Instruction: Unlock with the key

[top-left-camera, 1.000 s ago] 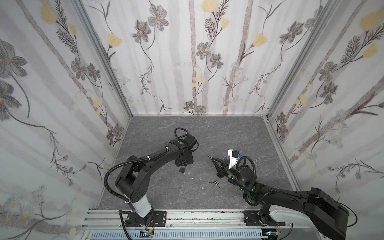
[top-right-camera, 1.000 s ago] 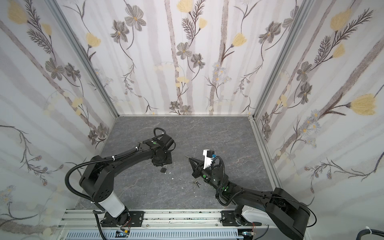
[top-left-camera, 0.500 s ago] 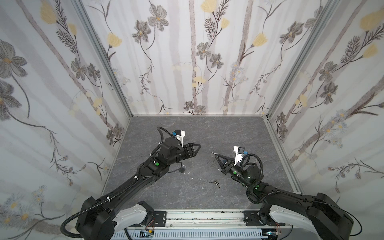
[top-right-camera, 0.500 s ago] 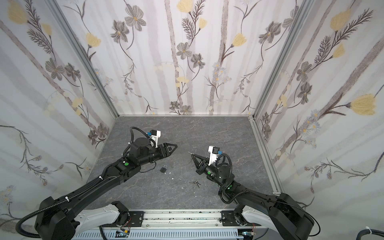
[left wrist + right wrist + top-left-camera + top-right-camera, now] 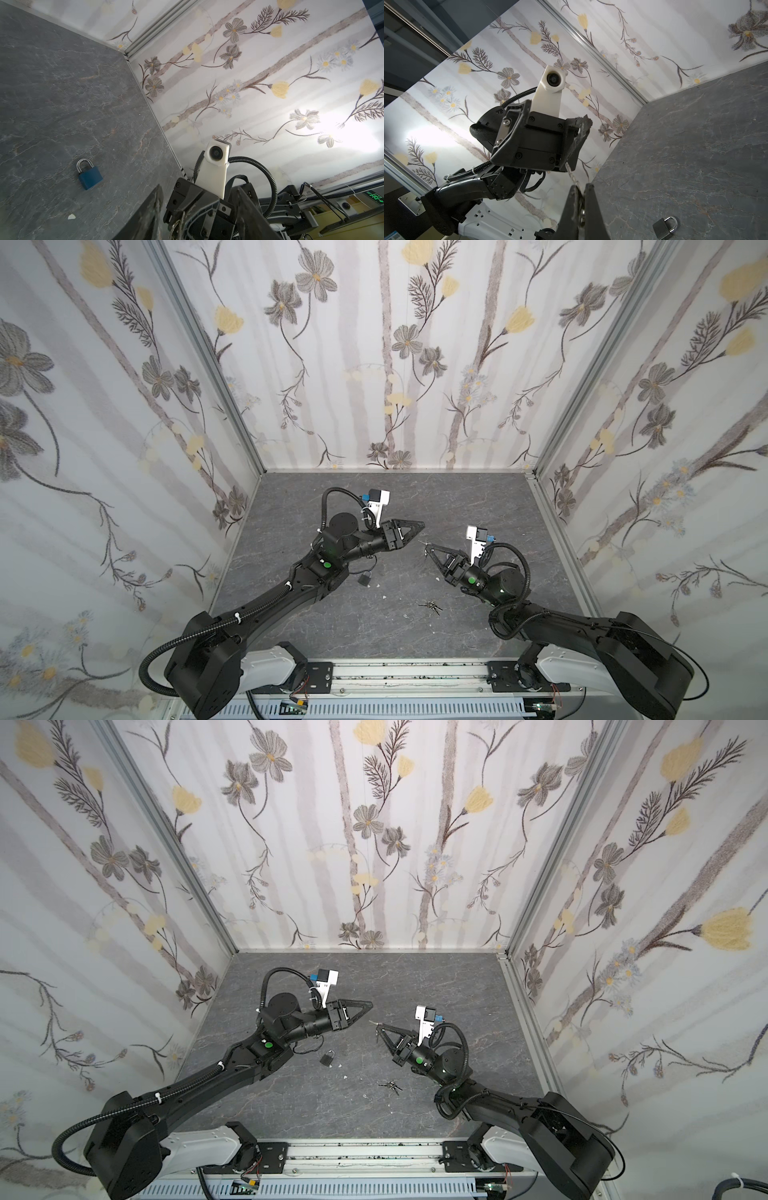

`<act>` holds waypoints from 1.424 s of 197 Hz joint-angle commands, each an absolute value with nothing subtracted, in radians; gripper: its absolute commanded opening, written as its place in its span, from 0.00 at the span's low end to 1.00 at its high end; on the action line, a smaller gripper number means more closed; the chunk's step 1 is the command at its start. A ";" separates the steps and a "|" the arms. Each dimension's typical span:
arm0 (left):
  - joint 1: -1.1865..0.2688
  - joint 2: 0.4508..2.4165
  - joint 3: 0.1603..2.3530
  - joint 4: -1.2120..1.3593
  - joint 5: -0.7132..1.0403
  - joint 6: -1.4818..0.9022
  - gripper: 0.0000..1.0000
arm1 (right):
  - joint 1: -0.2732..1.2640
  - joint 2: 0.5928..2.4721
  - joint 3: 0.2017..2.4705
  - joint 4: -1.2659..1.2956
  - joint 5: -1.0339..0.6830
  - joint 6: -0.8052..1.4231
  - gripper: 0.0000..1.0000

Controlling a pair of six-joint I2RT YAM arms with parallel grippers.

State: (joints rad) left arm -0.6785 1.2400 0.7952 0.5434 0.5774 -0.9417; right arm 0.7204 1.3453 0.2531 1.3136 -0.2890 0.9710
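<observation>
Left wrist view gives the padlock [image 5: 89, 175] its colour: a blue body and a silver shackle that looks closed, lying flat on the desk [image 5: 52, 83]. The right wrist view shows it [image 5: 664, 227] almost black and clipped by the frame edge. In both top views it is only a small dark shape left of centre, just beside the left forearm [image 5: 365, 578] [image 5: 327, 1058].

Only the right wrist view shows the grip clearly. The right gripper [image 5: 580, 187] is pinched tight on the head of a key [image 5: 572, 174], whose blade points at the left gripper [image 5: 579, 141]. In a top view the key is a thin glint at the fingertips [image 5: 424, 544].

The left gripper [image 5: 198, 187] stands partly open with nothing between its fingers [image 5: 153, 207]. Both grippers hang above the desk near mid-frame, tips facing and apart [image 5: 417, 533] [image 5: 428, 548].

A bunch of keys [image 5: 430, 605] lies lower right of centre, well apart from the padlock, among white scraps [image 5: 384, 597].

The desk is dark grey and stone-veined, enclosed by flowered walls [image 5: 374, 364], with a rail [image 5: 395, 672] along the bottom. The key's teeth are too blurred to read.
</observation>
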 commanded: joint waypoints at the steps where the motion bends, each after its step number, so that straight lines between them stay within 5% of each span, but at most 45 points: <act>1: -0.688 1.249 0.807 0.568 0.609 -0.918 0.56 | 0.707 1.371 0.238 1.466 -0.313 1.035 0.00; 84: -0.720 1.255 0.803 0.513 0.604 -0.882 0.36 | 0.691 1.477 0.240 1.632 -0.319 1.114 0.00; 151: -0.724 1.256 0.809 0.522 0.612 -0.881 0.00 | 0.690 1.509 0.249 1.657 -0.327 1.137 0.00; 184: -0.725 1.256 0.830 0.449 0.591 -0.857 0.00 | 0.690 1.502 0.249 1.620 -0.326 1.126 0.00; 221: -0.710 1.252 0.858 0.333 0.581 -0.809 0.00 | 0.681 1.445 0.230 1.499 -0.324 1.070 0.36; 280: -0.696 1.256 0.893 0.276 0.657 -0.775 0.00 | 0.662 1.284 0.219 1.240 -0.297 0.957 0.49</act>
